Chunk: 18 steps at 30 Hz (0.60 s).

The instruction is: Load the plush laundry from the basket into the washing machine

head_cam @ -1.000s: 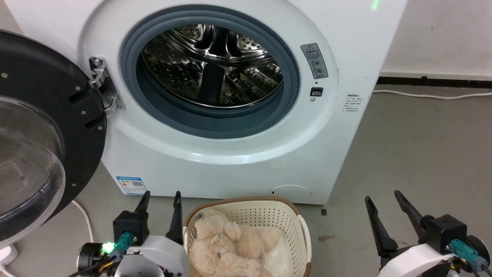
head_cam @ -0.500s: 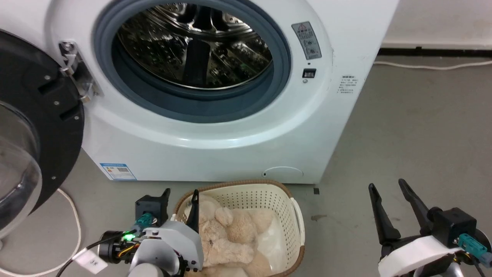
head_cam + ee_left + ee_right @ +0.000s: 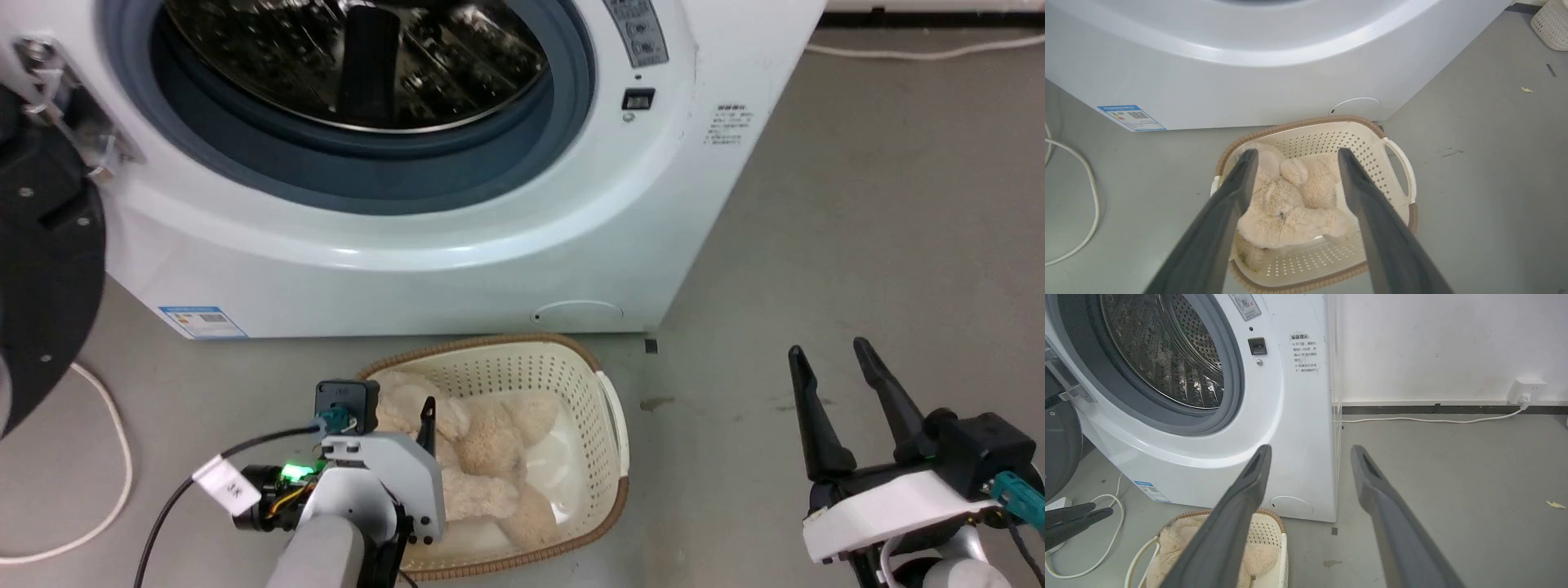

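Note:
The fluffy beige plush toy [image 3: 482, 457] lies curled inside the cream perforated basket [image 3: 608, 408], which stands on the floor right in front of the white washing machine [image 3: 457, 269]. The machine's round opening shows the steel drum [image 3: 1167, 355], and its black-framed door [image 3: 41, 269] hangs open at the left. My left gripper [image 3: 1297, 152] hovers open above the basket, its fingers [image 3: 1237, 192] spread on either side of the plush [image 3: 1290, 204] without touching it. To the right of the basket, my right gripper [image 3: 829, 349] is open over bare floor with nothing between its fingers.
A white cable [image 3: 114, 457] loops on the floor left of the basket. Another cable [image 3: 1433, 419] runs along the wall to a socket [image 3: 1527, 386]. A second perforated basket [image 3: 1551, 24] stands far off. Open grey floor lies right of the washer.
The head camera has tilted down. My left gripper has swung right, from beside the basket to over the plush. The right gripper has kept its place.

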### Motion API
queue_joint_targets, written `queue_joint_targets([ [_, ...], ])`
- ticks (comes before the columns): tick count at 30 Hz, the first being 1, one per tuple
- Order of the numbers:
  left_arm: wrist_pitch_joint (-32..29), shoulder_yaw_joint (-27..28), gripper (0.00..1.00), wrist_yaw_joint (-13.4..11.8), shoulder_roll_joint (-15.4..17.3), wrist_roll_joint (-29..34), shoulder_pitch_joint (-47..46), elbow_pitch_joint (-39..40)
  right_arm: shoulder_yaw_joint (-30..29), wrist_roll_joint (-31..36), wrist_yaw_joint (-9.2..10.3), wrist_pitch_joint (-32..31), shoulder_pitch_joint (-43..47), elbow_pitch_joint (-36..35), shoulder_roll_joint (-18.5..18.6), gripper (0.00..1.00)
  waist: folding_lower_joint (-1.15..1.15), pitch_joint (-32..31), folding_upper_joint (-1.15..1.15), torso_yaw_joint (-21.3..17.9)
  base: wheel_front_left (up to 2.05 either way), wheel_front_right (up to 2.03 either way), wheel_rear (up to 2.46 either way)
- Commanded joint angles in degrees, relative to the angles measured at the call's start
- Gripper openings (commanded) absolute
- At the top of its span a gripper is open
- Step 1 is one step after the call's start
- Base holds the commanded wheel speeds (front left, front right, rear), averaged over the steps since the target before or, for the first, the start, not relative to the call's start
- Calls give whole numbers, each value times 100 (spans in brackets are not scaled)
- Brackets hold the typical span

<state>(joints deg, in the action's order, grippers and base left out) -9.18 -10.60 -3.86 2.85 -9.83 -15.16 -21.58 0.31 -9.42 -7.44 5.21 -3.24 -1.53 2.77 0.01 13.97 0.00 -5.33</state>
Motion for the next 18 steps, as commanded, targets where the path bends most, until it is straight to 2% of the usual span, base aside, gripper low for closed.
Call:
queue_joint_targets([
  [1,-118,-58,100,-65,23,-71,-210,-185,1,-92,-2,65,-134,-43,5,100,-1,185,0,-92,0,0,0],
  [18,-913,-157,100,-654,271,-474,-1050,-1156,-10,-438,-3,313,-371,-182,6,100,-1,1215,0,-361,0,0,0],
])
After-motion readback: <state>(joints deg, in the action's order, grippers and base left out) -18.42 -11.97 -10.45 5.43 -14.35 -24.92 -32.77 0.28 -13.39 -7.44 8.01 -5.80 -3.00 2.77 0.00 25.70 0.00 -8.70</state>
